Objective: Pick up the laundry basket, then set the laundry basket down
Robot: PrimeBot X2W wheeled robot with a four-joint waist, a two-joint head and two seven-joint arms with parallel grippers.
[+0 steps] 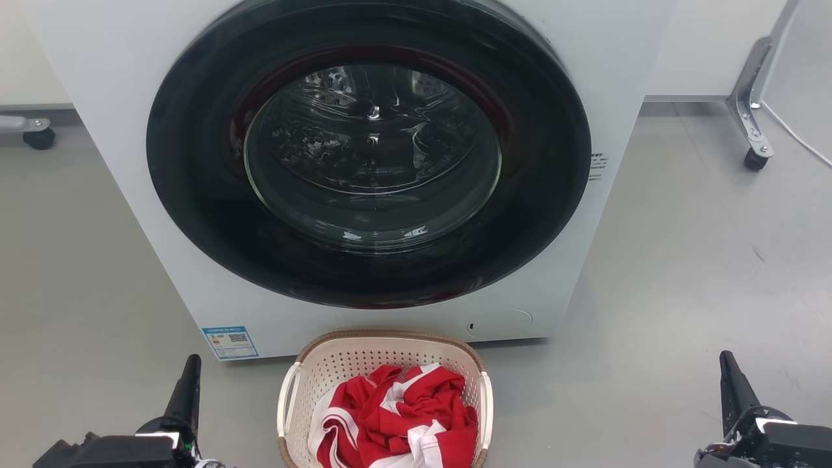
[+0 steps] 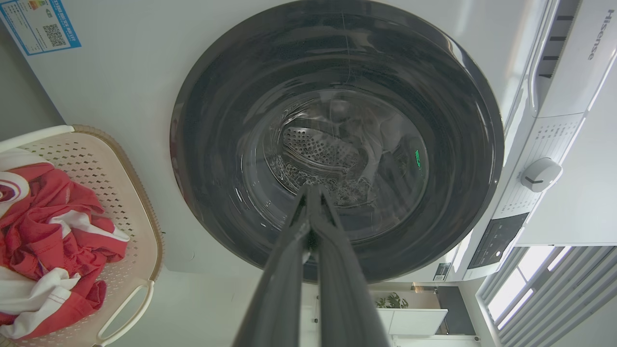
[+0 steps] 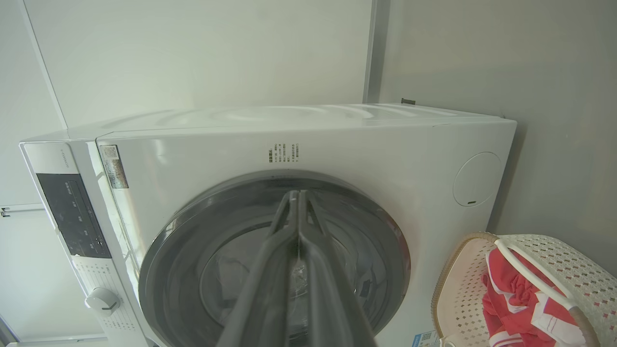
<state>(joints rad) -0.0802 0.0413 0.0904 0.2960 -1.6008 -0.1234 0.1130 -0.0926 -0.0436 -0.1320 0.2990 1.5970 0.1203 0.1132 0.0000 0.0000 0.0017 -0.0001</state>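
L end effector (image 1: 190,377) and R end effector (image 1: 731,377) were both pinched closed, empty. Between them laundry basket (image 1: 351,367) sat on floor, just near of washer (image 1: 117,162), holding red/white cloth (image 1: 403,416). Risk: uneven two-handle lift could tilt it and spill cloth.

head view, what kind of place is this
Likely a laundry area, perhaps a staged test room: a white front-loading washing machine stands on a grey floor, the laundry basket holding red-and-white clothing sits right before it, and a caster-wheeled frame leg stands nearby.
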